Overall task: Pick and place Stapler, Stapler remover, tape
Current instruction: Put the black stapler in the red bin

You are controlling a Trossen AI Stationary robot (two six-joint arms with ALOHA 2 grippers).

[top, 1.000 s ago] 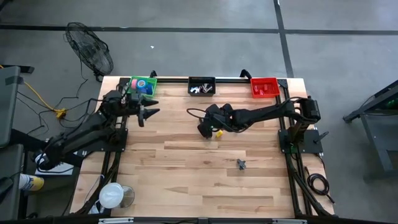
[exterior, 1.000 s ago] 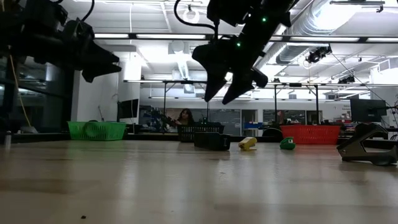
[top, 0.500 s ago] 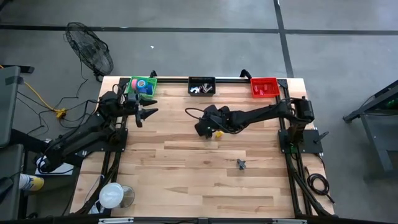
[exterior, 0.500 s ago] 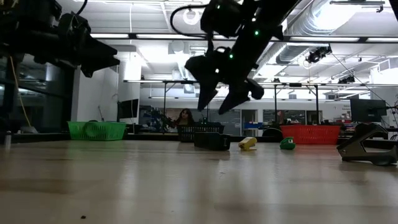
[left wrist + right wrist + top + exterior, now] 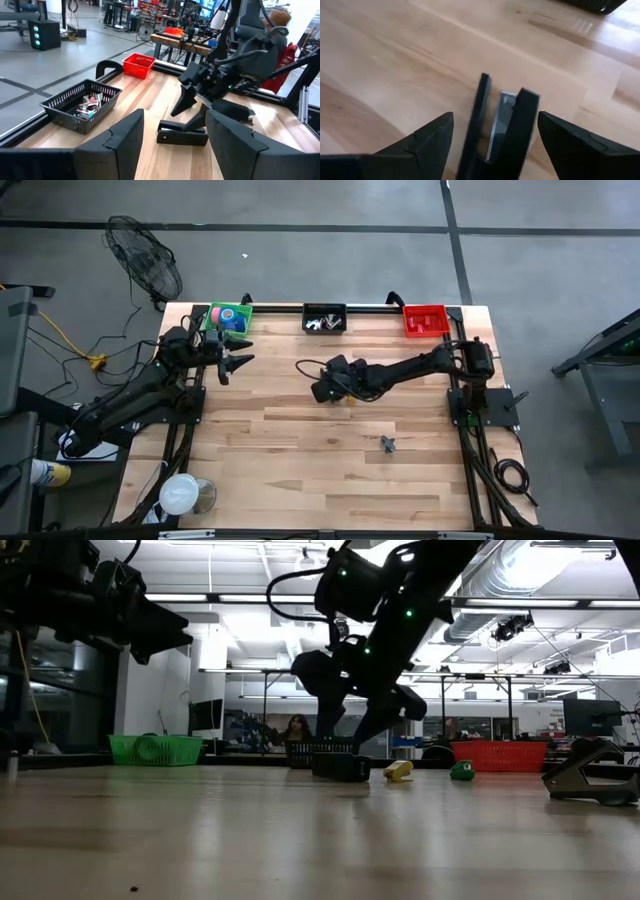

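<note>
the step in hand looks like the pick-up of the stapler (image 5: 182, 136), a dark stapler lying flat on the wooden table (image 5: 300, 460), near the black basket (image 5: 324, 318) and a little toward the middle of the table from it.

the right gripper (image 5: 348, 735) is held just above the stapler, with its two fingers spread wide and nothing between them. in the right wrist view the stapler (image 5: 496, 131) is seen right between the two fingers, so the aim looks good.

to do this step well, the fingers should be kept one on each long side of the stapler. the gripper should be brought straight down, slowly, until the tips are almost on the table. only then should the fingers be squeezed shut. if the gripper is closed too high, the stapler may be pinched by its top and may slip or tip.

a yellow tape roll (image 5: 398, 770) and a green one (image 5: 462, 771) lie close beside the stapler, on the side away from the black basket. they should not be bumped.

the left gripper (image 5: 237, 362) waits by the green basket (image 5: 228, 317), partly spread and holding nothing.

the stapler remover (image 5: 387, 444) lies alone, well away from the black basket.
</note>
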